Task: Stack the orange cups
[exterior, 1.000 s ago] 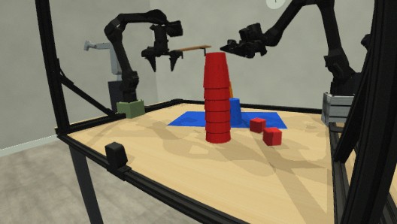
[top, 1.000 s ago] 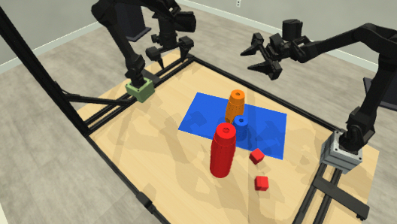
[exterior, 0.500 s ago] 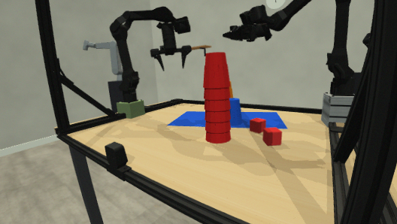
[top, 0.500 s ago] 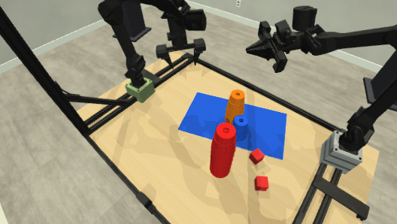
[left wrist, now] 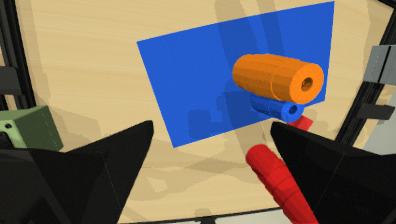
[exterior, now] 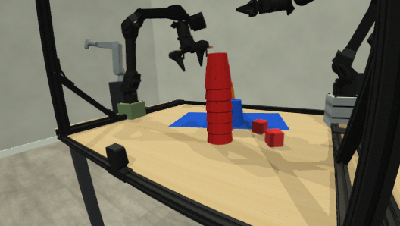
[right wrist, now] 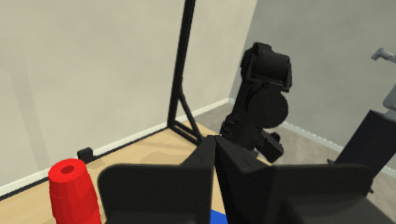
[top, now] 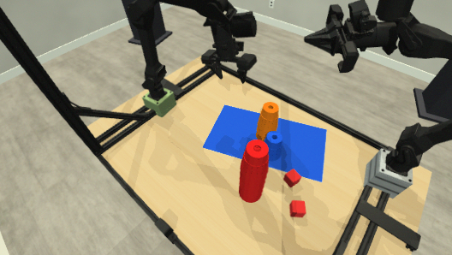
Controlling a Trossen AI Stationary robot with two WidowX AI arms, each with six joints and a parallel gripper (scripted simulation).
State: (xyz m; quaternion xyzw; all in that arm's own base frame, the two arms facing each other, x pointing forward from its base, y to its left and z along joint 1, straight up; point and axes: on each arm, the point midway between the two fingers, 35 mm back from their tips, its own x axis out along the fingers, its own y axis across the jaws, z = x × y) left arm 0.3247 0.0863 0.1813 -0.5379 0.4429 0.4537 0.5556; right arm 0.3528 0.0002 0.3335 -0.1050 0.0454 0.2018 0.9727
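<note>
The orange cups stand nested in one upright stack (top: 267, 120) on the blue mat (top: 267, 139); the stack also shows in the left wrist view (left wrist: 277, 78) and peeks out behind the red stack in the exterior view (exterior: 232, 91). My left gripper (top: 229, 65) is open and empty, high above the table's far edge, well away from the stack; it also shows in the exterior view (exterior: 188, 58). My right gripper (top: 314, 38) is shut and empty, high in the air beyond the mat; its fingers (right wrist: 216, 150) meet in the right wrist view.
A tall red cup stack (top: 253, 170) stands in front of the mat. A blue cup (top: 273, 143) stands beside the orange stack. Two red cubes (top: 292, 177) (top: 297, 208) lie to the right. The arm bases (top: 159, 103) (top: 389, 173) sit at the table edges.
</note>
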